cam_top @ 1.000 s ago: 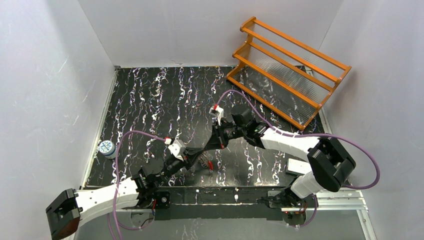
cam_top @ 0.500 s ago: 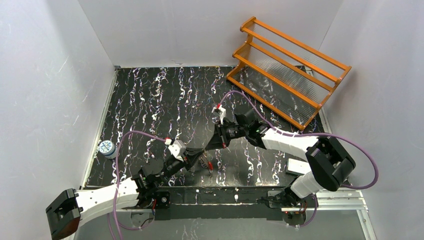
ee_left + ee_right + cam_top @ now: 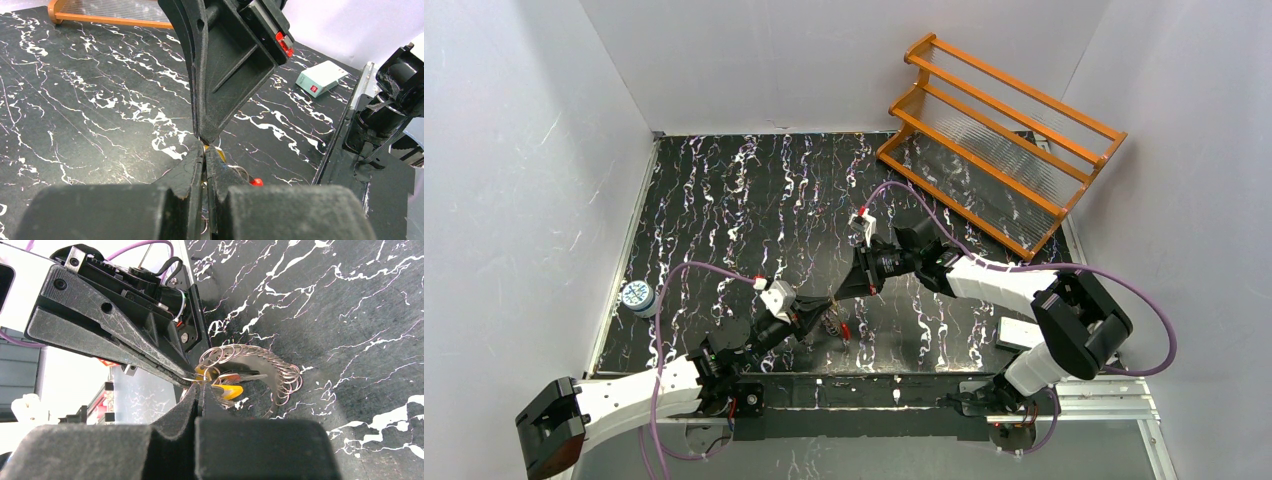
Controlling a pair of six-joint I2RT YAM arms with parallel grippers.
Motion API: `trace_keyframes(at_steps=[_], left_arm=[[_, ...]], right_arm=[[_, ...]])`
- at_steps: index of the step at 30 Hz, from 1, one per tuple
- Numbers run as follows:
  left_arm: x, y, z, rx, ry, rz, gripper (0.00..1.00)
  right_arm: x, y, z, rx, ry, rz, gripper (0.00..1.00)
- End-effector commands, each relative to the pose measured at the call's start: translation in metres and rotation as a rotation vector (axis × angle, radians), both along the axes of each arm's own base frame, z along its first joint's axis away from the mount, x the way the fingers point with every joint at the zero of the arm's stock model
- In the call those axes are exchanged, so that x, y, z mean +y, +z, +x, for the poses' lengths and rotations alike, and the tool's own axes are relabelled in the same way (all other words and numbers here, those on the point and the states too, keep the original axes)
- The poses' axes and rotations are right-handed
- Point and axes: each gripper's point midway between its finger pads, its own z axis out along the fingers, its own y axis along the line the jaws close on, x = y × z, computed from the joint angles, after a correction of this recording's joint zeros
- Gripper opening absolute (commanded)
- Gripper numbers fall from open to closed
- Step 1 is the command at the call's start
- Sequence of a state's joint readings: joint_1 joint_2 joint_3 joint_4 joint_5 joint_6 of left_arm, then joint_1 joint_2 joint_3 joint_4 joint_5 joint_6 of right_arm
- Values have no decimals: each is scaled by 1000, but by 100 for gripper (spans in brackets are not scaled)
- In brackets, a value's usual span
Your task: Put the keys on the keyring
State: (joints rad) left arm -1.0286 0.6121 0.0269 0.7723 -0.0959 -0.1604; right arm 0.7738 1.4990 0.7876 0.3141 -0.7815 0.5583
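The keyring, a thin silvery coiled wire loop with a short red section, hangs just above the black marbled table near its front edge. My left gripper is shut, and the ring's wire comes out of its tips. My right gripper meets it tip to tip and is shut; the brass key runs in beside its fingertips. A silvery key lies against the brass one inside the loop. The exact pinch point is hidden by the fingers.
An orange slatted rack stands at the back right. A pale green box lies at the front right, and a small round white-and-blue tin sits at the left edge. Purple cables arch over both arms.
The right wrist has shifted slightly to the right and turned a little. The left arm has barely moved. Both grippers stay shut, tip to tip at the ring.
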Motion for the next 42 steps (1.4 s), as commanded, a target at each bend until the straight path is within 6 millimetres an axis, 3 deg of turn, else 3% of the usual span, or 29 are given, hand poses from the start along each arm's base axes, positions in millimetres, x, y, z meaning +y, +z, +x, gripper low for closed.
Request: trace_keyframes(at_steps=[1,13,25,29,37,42], left_arm=[[-7,17,-9,-31,-60,-58,0],[-7,15,-10,-28,-65,-58,0],[-8,14,-9,-25,-63,-55,0],[-7,14,-9,-26,-60,-59,0],[-6,15,-10,-30,-61,-64,0],[-7,15,-9,-31,-61,-64,0]], right_arm=[[-3,-16,17,-40,-71,-46,1],[-6,-26,24,-73,-94,-124,1],[-2,-21,16,-144,-69,-139,1],[-6,-10,14,-187,-70,-118,1],[-8,30,-2,-267,-5,13,1],[-6,35,-5,-273,27,32,1]])
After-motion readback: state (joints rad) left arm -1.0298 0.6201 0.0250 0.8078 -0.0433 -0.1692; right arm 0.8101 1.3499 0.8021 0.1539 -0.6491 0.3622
